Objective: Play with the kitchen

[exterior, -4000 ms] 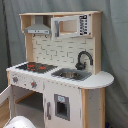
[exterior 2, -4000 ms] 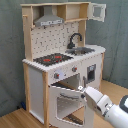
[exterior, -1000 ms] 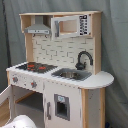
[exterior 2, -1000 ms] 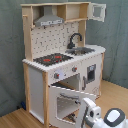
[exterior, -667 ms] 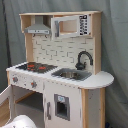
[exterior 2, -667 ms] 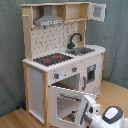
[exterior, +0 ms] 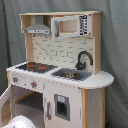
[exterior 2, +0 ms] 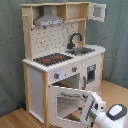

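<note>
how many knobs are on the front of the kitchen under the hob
2: one knob near the second exterior view's left end of the front panel, the other knob to its right, above the open oven door. None seems hidden.

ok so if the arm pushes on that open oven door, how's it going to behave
The oven door hangs swung open at the front of the kitchen, so it will probably pivot freely. It looks like a thin framed panel with a window: likely light and stiff. The tall kitchen seems unlikely to tip.

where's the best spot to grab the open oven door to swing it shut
Probably the free edge of the oven door, farthest from its hinge, approached from the front. In the second exterior view it hangs open, its windowed panel facing the arm, and the gripper is already beside that edge.
</note>
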